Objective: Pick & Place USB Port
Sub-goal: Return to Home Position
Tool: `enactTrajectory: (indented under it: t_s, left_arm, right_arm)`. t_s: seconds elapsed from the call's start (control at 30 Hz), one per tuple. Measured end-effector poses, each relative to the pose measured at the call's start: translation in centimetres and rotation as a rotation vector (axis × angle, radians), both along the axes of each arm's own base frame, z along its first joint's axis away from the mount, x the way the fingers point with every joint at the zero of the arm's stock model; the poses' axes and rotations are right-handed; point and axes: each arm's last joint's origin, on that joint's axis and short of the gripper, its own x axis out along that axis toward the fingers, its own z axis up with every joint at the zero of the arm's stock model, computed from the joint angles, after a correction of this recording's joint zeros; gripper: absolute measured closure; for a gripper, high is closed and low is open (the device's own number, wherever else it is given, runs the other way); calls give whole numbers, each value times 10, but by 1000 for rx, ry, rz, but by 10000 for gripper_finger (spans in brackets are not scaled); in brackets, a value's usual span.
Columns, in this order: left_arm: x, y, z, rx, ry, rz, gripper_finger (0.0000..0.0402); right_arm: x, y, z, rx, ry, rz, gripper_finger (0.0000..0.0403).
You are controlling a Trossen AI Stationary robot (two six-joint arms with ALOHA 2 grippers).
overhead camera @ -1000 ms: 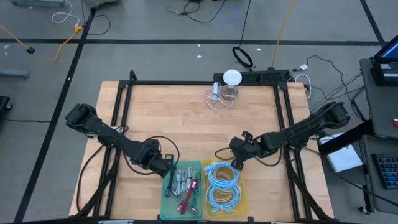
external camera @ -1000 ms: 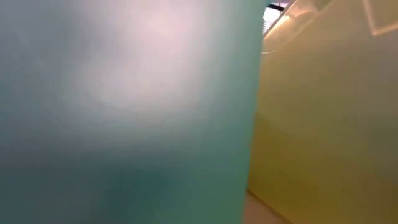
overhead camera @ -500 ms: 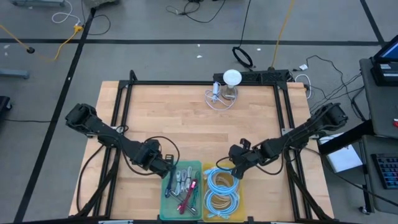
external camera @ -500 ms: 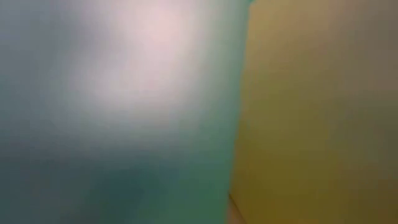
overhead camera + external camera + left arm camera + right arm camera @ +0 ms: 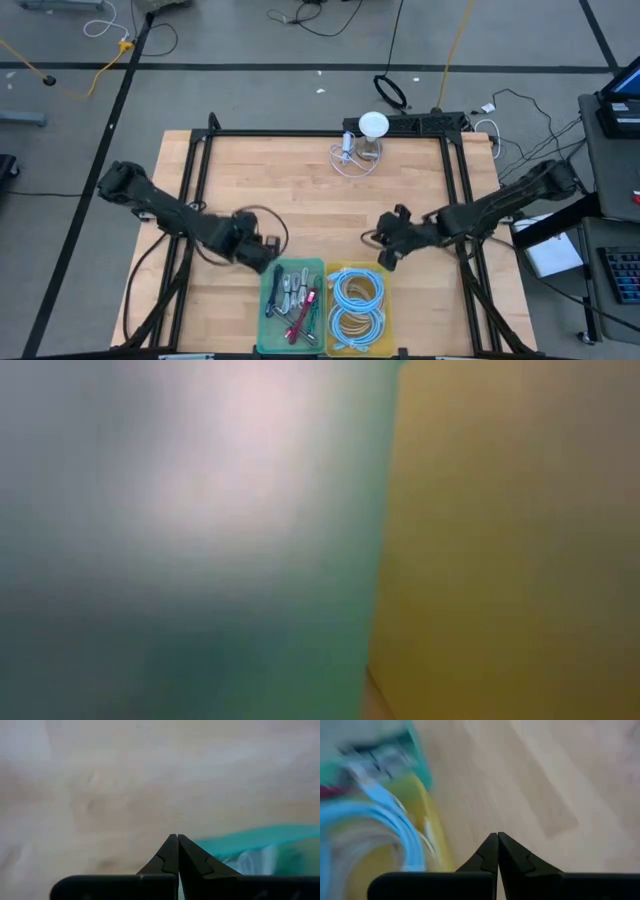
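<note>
Both my grippers hang empty over the wooden table [image 5: 300, 190] with the sorting apparently done: the charger cables [image 5: 292, 298], a pink one among them, lie as separate folded bundles side by side inside the green bin [image 5: 290, 349] at the near edge, and coiled light blue cables [image 5: 357, 290] fill the yellow bin [image 5: 390, 300] standing against its side. My left gripper [image 5: 264, 254] hovers just beside the green bin's far left corner, its fingers [image 5: 167, 855] pressed tip to tip and pinching nothing, a strip of the bin's teal rim [image 5: 250, 837] showing beyond them. My right gripper [image 5: 384, 257] sits just beside the far right corner of the yellow bin, fingers [image 5: 488, 852] likewise pressed together and holding nothing, bare wood ahead and the blue coils [image 5: 395, 815] off to one side. The low camera sees only the two bin walls, green [image 5: 180, 540] next to yellow [image 5: 500, 540], pushed up close to its lens. Should any cable need lifting again, I judge it light and limp, likely to droop and slide through a loose pinch, with a smooth sheath that offers little purchase; the stiff plug body at either end looks the surest place to take hold, or failing that a bunched loop near the middle of the coil
</note>
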Motion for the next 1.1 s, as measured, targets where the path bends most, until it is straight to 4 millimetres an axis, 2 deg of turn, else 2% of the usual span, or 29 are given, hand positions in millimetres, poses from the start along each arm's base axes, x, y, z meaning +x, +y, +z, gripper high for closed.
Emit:
enactTrajectory:
  t_s: [0.1, 0.17, 0.27, 0.33, 0.43, 0.5, 0.57, 0.77, 0.93, 1.1]
  left_arm:
    - [-6, 19, 25, 102, -148, -8, 401]
    - [-15, 33, 50, 221, -305, -13, 401]
    - [-38, 51, 91, 462, -522, -53, 401]
    - [-58, 59, 113, 591, -596, -122, 401]
    - [-89, 68, 125, 647, -681, -170, 401]
    - [-103, 69, 121, 631, -757, -190, 401]
    - [-113, 67, 107, 612, -834, -201, 401]
    - [-126, 61, 46, 599, -1019, -117, 401]
    - [-131, 61, 5, 601, -1117, -34, 401]
    - [-134, 61, -29, 584, -1155, 8, 401]
  right_arm:
    - [-4, -9, 35, -16, -110, 35, 403]
    - [-9, -16, 67, -59, -208, 96, 403]
    - [-25, -26, 118, -124, -368, 222, 403]
    - [-42, -33, 147, -165, -483, 293, 403]
    - [-74, -46, 163, -201, -580, 326, 403]
    - [-93, -54, 155, -183, -592, 327, 403]
    - [-111, -59, 140, -131, -610, 327, 403]
    - [-150, -65, 85, 14, -699, 320, 403]
    - [-159, -66, 47, 38, -723, 303, 403]
    - [-155, -66, 7, 107, -659, 266, 403]
